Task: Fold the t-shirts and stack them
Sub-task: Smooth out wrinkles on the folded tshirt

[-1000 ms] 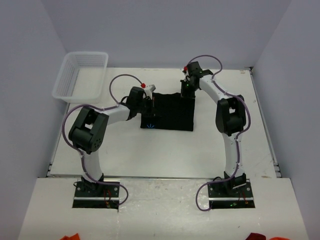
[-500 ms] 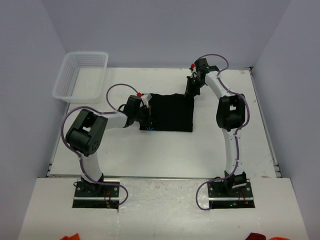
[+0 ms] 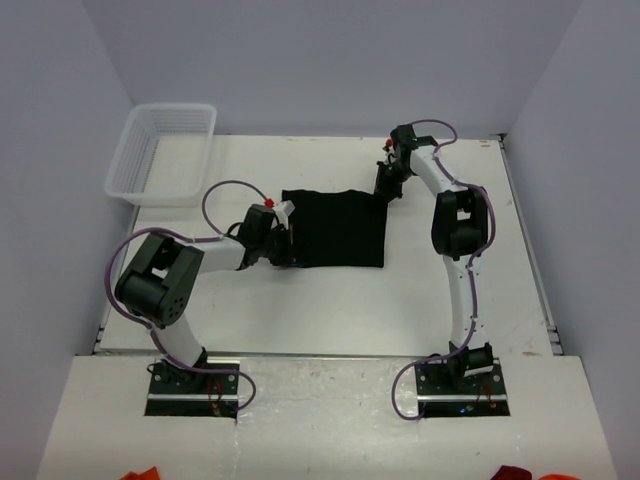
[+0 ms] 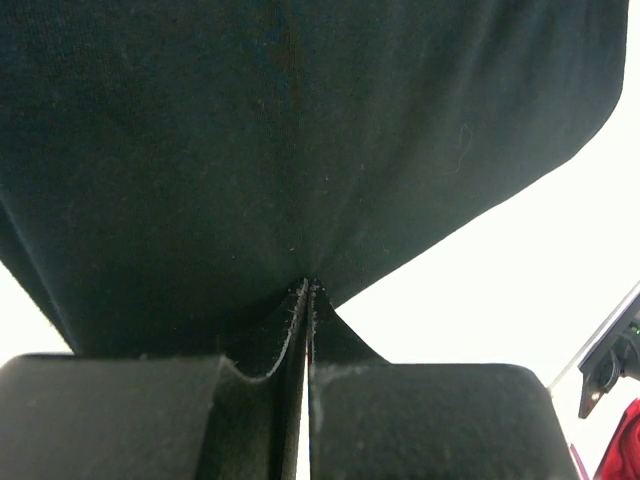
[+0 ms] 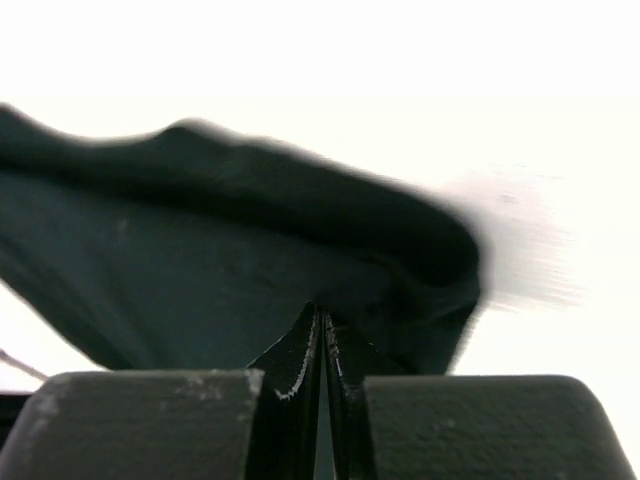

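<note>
One black t-shirt [image 3: 335, 228] lies folded as a rectangle in the middle of the white table. My left gripper [image 3: 283, 243] is at its near left corner, shut on the cloth; the left wrist view shows the fabric [image 4: 300, 150] pinched at the closed tips [image 4: 308, 288]. My right gripper [image 3: 385, 190] is at the far right corner, shut on the shirt's edge; the right wrist view shows dark cloth [image 5: 230, 260] bunched at its closed tips [image 5: 322, 312]. No other shirt is in view.
A white mesh basket [image 3: 163, 152] stands at the far left corner of the table [image 3: 330, 310]. Grey walls close the table at the back and both sides. Purple cables loop off both arms.
The left gripper has moved left and nearer, the right gripper slightly right, stretching the shirt out wider and flatter between them.
</note>
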You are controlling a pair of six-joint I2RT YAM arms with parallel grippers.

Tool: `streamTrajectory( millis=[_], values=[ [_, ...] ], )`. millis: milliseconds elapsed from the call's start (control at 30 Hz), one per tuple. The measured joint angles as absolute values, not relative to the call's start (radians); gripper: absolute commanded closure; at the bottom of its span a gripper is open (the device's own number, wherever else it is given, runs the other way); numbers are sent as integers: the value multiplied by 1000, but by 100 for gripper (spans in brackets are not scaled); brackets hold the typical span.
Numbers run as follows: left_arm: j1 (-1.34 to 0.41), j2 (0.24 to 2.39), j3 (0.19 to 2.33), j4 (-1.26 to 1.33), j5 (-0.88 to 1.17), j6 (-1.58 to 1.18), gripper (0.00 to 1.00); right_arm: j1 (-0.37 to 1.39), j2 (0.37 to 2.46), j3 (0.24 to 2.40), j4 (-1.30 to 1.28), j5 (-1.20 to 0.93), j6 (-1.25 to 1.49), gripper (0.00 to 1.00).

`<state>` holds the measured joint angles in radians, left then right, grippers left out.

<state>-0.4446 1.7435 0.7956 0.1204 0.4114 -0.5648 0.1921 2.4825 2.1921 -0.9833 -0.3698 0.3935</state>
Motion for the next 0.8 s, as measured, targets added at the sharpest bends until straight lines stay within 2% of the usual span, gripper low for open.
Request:
streamTrajectory(
  millis=[400,500,600,633,667,767,800],
  values=[
    [-445,1627,649,163,408,-567,100,147,2478,2200,-1002,-331,407,88],
    [-449,1600,642,142,383,-568,100,149,2407,2088,-941,-330,397,85],
    [-468,1541,641,101,331,-567,100,151,2241,1898,-893,-324,378,70],
    [-477,1513,643,83,312,-567,100,152,2172,1839,-883,-321,369,58],
    [-482,1498,644,68,298,-567,100,154,2109,1795,-875,-316,368,52],
    [-500,1441,694,12,265,-566,100,155,1918,1674,-824,-305,349,36],
    [-503,1438,723,-7,255,-566,100,155,1868,1644,-809,-308,346,34]
  ],
)
